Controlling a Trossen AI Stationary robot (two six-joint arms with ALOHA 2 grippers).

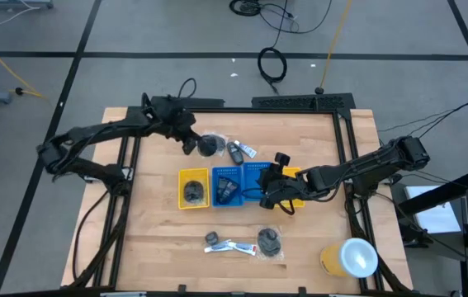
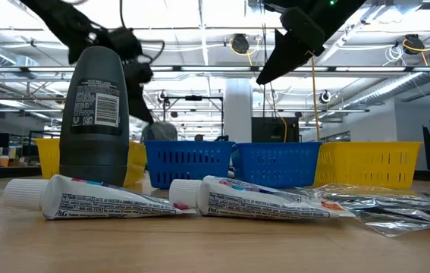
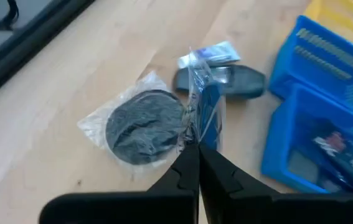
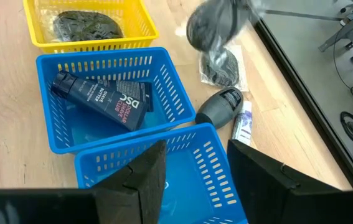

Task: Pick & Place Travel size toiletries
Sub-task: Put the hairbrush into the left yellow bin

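Over at ten o'clock on the wooden table [image 1: 151, 239], left gripper [image 1: 191, 143] has its fingers pinched together on the crinkly clear wrapper of a grey round mesh pad [image 3: 144, 126]. The wrist view shows the tips closed on the film edge, pad hanging edge-on from them. A dark thumb-sized bottle [image 3: 226, 81] and a small white tube with a blue end [image 3: 210, 54] lie near the pad, toward three o'clock of it.

Centre of table, trays run in a row: yellow plastic tray [image 1: 194, 188] already holds a wrapped mesh pad, first blue plastic tray [image 1: 227, 186] holds a dark flat tube with white lettering [image 4: 104, 98], and second blue plastic tray [image 4: 170, 180] looks empty as far as it shows.

Right gripper [image 1: 279, 196] hovers over that second blue tray at three o'clock of the row, fingers apart, nothing between them.

At six o'clock more toiletries wait: two white tubes [image 2: 108, 199], a dark bottle [image 2: 95, 114], another wrapped pad.

My read: the grasp on the pad is just made. Next comes a carry to the yellow tray, then release. The grip is on film only, so the pad may swing or slip.
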